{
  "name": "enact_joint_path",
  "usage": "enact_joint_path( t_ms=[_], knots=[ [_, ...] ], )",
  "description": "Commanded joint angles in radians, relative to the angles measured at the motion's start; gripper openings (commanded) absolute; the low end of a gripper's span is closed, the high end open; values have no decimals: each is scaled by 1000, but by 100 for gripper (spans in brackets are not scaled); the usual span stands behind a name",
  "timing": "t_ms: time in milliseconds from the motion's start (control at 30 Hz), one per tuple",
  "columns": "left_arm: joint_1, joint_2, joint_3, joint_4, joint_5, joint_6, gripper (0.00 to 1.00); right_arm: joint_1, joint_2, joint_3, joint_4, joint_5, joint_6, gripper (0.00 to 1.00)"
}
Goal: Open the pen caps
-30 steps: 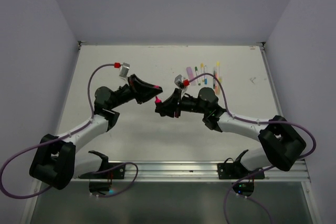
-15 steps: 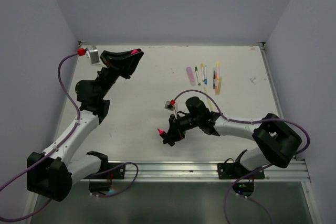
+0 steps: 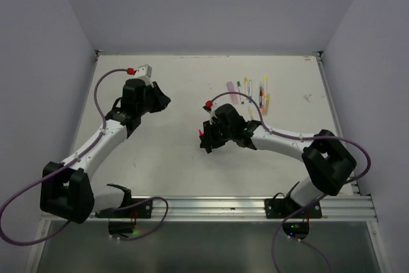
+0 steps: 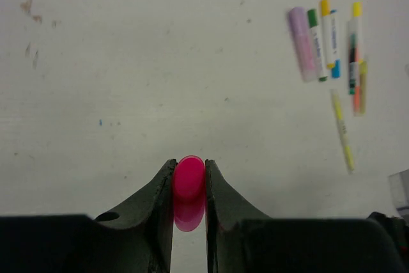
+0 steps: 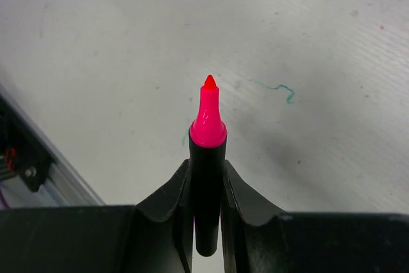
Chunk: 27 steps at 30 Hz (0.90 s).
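Note:
My left gripper point(image 3: 158, 101) point(image 4: 188, 164) is shut on a small pink pen cap point(image 4: 188, 182) and holds it over the left middle of the table. My right gripper point(image 3: 204, 139) point(image 5: 207, 165) is shut on the black-and-pink pen point(image 5: 208, 158). The pen is uncapped, and its bare pink tip point(image 3: 200, 133) points left above the table centre. The other pens point(image 3: 250, 93) lie in a row at the back right, still capped, among them the fat lilac one point(image 4: 302, 52), a green-capped one point(image 4: 316, 44) and a thin yellow one point(image 4: 343, 131).
A white table point(image 3: 172, 158) with walls on three sides. A metal rail point(image 3: 211, 208) runs along the near edge. There are green ink scribbles point(image 5: 281, 89) on the table under the right gripper and brown smudges point(image 4: 29, 6) at the far left.
The two grippers pulled apart from the centre, the cap in the left and the pen in the right. The left swung to the back-left corner and came back; the right dipped forward, then returned.

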Motion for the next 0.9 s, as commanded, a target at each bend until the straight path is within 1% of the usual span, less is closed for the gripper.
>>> enact_joint_path(
  t_ms=[0,67,100,300,467,633,767,867],
  knots=[
    [2,111,55,-211,-50,72,5,0,64,63,-66,164,82,0],
    [2,168,76,-270,-75,89,5,0,101,106,-84,230,99,0],
    [2,221,95,-284,-89,93,5,0,133,121,-92,252,104,0],
    [4,381,144,-335,-169,106,4,0,249,219,-111,315,139,0],
    [2,490,175,-346,-176,95,8,0,320,261,-143,362,161,7],
    [4,549,188,-356,-204,81,14,0,337,265,-184,402,177,12],
    [4,578,181,-358,-204,81,20,0,339,267,-198,419,185,20],
    [2,579,173,-355,-210,77,25,0,331,265,-200,425,185,28]
  ],
)
